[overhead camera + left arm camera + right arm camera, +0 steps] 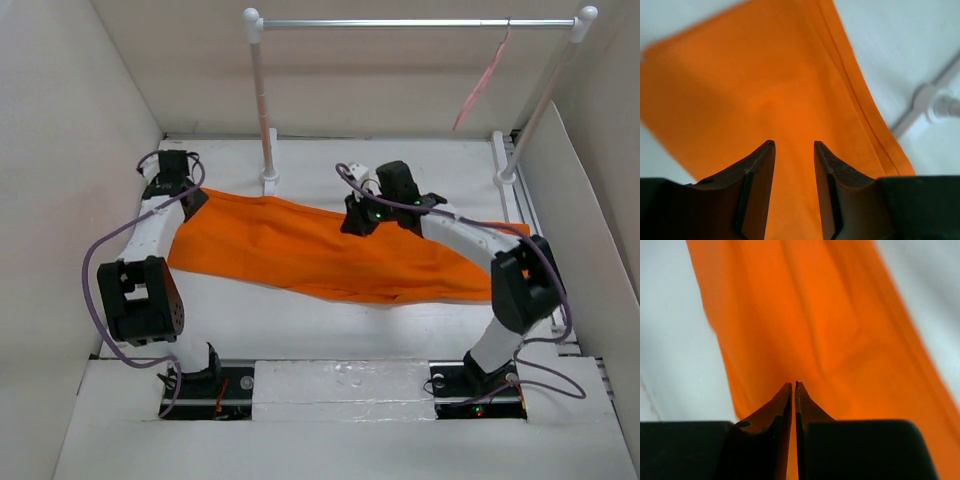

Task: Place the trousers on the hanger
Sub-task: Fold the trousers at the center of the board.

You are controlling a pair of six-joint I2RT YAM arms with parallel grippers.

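The orange trousers (300, 245) lie spread across the white table, running from left to right. My left gripper (183, 195) is open over their left end; in the left wrist view the cloth (765, 90) fills the gap between the fingers of the gripper (794, 145). My right gripper (368, 213) sits at the trousers' far edge near the middle. Its jaws (796, 385) are shut, and the tips are empty above the cloth (830, 320). The pale-pink hanger (480, 85) hangs from the right end of the rail.
The metal rail (410, 22) on white posts spans the back of the table. Its left post foot (270, 182) stands just behind the trousers and also shows in the left wrist view (927, 97). Side walls close in on the left and right.
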